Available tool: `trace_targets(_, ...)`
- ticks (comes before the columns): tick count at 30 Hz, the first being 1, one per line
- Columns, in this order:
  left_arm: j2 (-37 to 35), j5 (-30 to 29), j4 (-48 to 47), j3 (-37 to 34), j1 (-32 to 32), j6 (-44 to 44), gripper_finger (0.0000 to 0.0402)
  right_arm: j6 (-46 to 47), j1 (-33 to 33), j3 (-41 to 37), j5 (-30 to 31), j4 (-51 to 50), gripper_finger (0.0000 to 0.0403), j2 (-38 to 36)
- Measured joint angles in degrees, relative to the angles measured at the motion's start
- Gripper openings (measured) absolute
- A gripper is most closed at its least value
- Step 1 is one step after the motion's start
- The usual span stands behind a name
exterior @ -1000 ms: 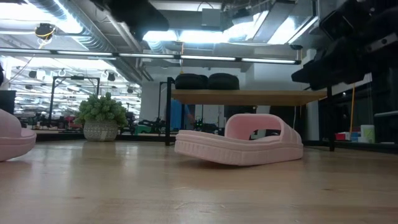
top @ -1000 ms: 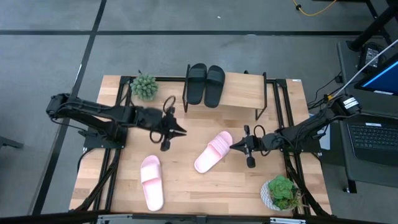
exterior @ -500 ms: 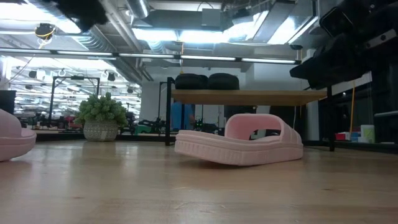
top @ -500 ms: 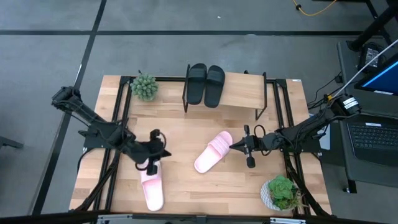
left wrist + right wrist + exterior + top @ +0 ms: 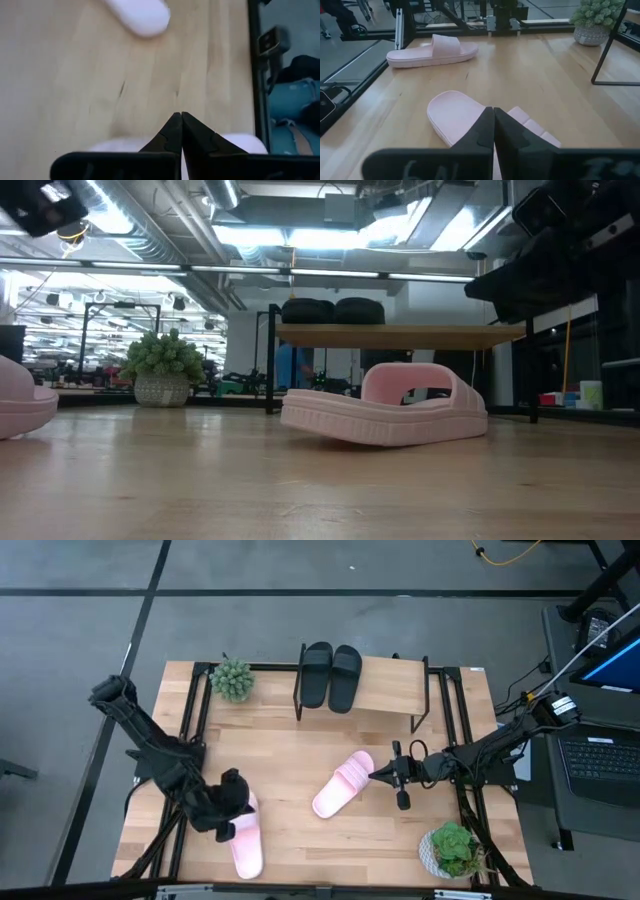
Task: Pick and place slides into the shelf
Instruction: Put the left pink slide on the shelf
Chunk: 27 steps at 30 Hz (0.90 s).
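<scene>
Two black slides (image 5: 330, 675) lie side by side on the left part of the shelf's plank (image 5: 388, 686), also seen in the low view as black slides (image 5: 332, 311) on the shelf (image 5: 400, 335). One pink slide (image 5: 343, 783) lies sole-down mid-table. My right gripper (image 5: 380, 772) is shut and hovers just to its right, above its ribbed strap (image 5: 535, 129). The second pink slide (image 5: 244, 836) lies near the table's near-left corner. My left gripper (image 5: 236, 812) is shut, fingertips (image 5: 179, 116) together, above that slide's far end.
A potted plant (image 5: 232, 680) stands left of the shelf at the far edge, and another plant (image 5: 452, 848) stands at the near right corner. Bare tabletop (image 5: 300, 755) lies between the shelf and the pink slides. A laptop (image 5: 600, 755) sits off the table to the right.
My left gripper has swung from the table's middle toward the near left, ending over the near pink slide. Neither pink slide has moved.
</scene>
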Motion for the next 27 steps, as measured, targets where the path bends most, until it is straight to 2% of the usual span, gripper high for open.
trace_targets(4,4.08,2.16,0.0,0.0,-0.84,-4.21,0.0,-0.02,0.0,0.0,0.02,-0.02,0.0007,0.0)
trace_targets(11,11.92,9.08,2.31,1.91,-1.05,-7.88,0.0,-0.07,-0.54,0.01,3.48,-0.87,0.0007,0.0)
trace_targets(20,18.67,10.04,-12.81,14.92,-2.66,-8.58,0.0,-0.01,-2.45,0.02,3.87,-0.86,0.0007,0.0)
trace_targets(27,20.59,10.05,-14.89,16.11,-2.64,-12.54,0.0,0.04,-2.43,0.02,3.87,-0.96,0.0007,0.02)
